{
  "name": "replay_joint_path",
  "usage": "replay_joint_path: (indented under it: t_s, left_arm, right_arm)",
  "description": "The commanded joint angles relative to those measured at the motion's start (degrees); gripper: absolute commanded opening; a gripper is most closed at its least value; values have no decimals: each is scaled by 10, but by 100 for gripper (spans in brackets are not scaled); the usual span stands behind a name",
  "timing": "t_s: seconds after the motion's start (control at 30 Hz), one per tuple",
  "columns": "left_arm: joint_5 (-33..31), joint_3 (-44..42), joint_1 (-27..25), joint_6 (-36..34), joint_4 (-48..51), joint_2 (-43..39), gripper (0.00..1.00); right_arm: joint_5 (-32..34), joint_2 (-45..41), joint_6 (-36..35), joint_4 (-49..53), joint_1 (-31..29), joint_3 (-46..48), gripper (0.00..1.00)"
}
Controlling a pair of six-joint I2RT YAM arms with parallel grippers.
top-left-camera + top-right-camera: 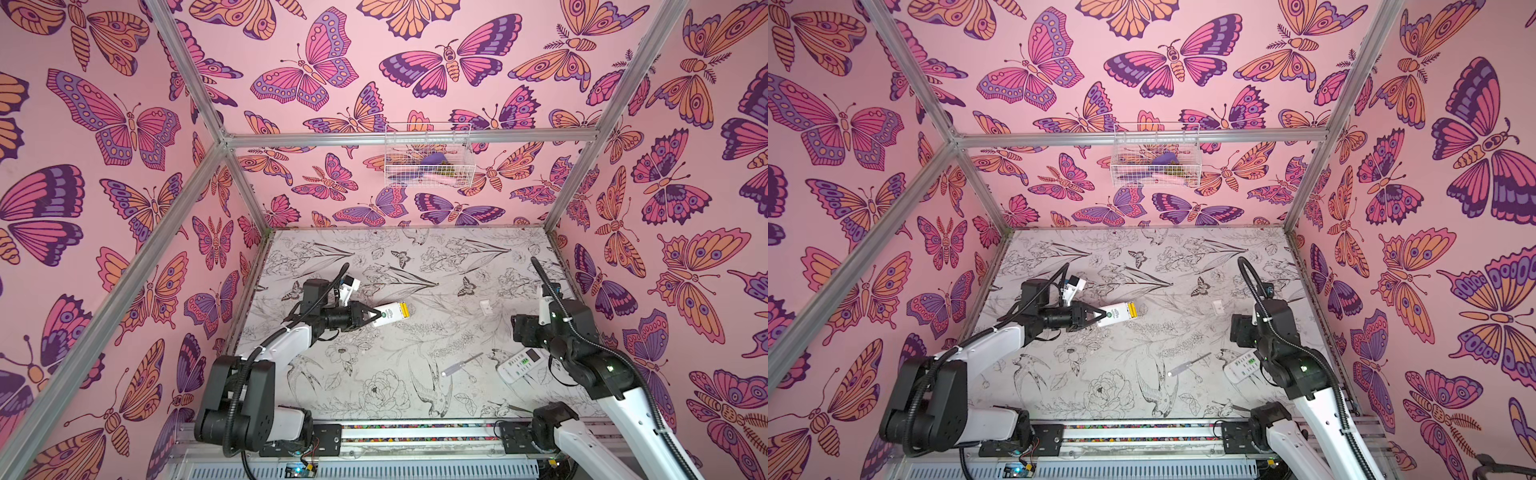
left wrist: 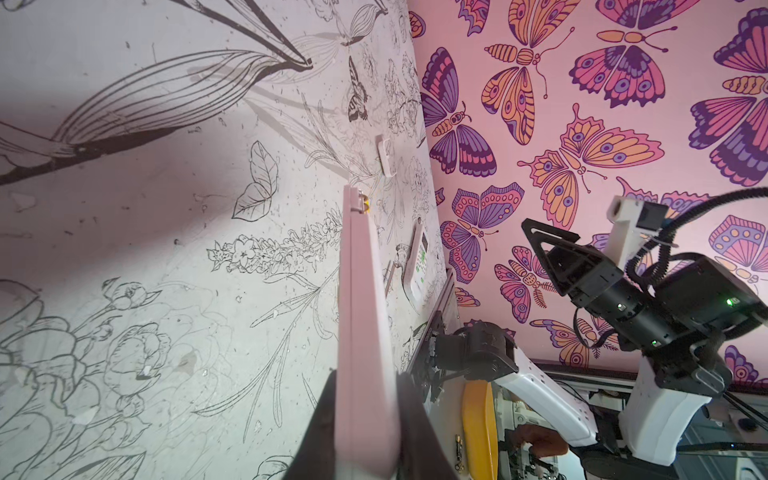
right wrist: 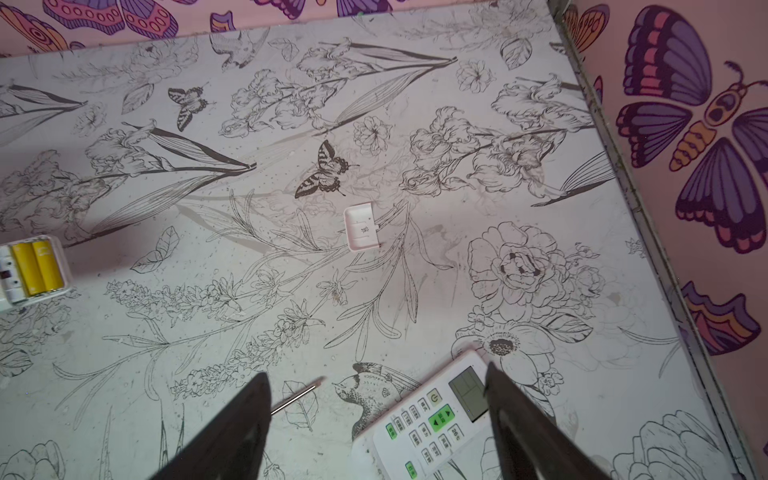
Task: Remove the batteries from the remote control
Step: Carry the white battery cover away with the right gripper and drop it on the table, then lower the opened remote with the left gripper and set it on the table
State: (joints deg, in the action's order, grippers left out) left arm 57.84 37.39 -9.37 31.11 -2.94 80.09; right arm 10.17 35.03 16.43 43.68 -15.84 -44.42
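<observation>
While my left gripper (image 1: 369, 318) is pinched narrow on one end of the white remote control (image 1: 388, 312), the far end of that remote juts out towards the middle of the table (image 1: 374, 386). It seems to be held well clear of the surface. Its back faces up and its bay is uncovered. The two yellow batteries (image 3: 36, 268) lie there side by side, touching, seated in the bay.

My right gripper (image 3: 376, 372) hangs well apart from them with its jaws spread wide and nothing between them. It is above the second remote (image 3: 432, 419), which lies buttons-up, so I cannot see any cells it may carry. Just beside that remote is the screwdriver (image 1: 461, 363). Further out the loose white battery cover (image 3: 362, 226) rests alone on the table.

I judge the cells to be light, rigid and slick-skinned, likely to roll once free, and probably pressed endwise by spring contacts. With the two packed together there is little room for a finger between them. I would take the outer one across its barrel near one end, tip that end up, then lift it out.
</observation>
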Motion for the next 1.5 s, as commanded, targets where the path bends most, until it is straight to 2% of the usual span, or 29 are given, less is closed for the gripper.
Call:
replay_joint_path:
  t_s: [0.0, 0.13, 0.73, 0.9, 0.97, 1.1, 1.27, 1.47]
  left_arm:
    - [6, 19, -16, -11, -2, 20, 0]
    - [-6, 49, -23, -29, 43, 53, 0]
    - [-2, 96, -37, -46, 98, 165, 7]
    - [-27, 119, -38, -62, 126, 184, 14]
    - [-60, 130, -39, -71, 147, 192, 21]
    - [-103, 162, -39, -91, 197, 219, 24]
    - [-108, 196, -39, -93, 218, 264, 30]
    - [-133, 234, -41, -104, 250, 297, 43]
  right_arm:
    - [20, -45, 8, -1, -1, 29, 93]
    - [11, -78, -4, -18, -2, 49, 100]
    - [-18, -69, -11, -29, -3, 59, 99]
    - [-23, -66, -11, -31, -3, 59, 99]
    - [-21, -70, -10, -30, -4, 59, 100]
    - [-15, -70, -10, -29, -4, 58, 100]
    - [-12, -71, -8, -27, -7, 58, 99]
    - [-8, -72, -7, -26, -8, 56, 99]
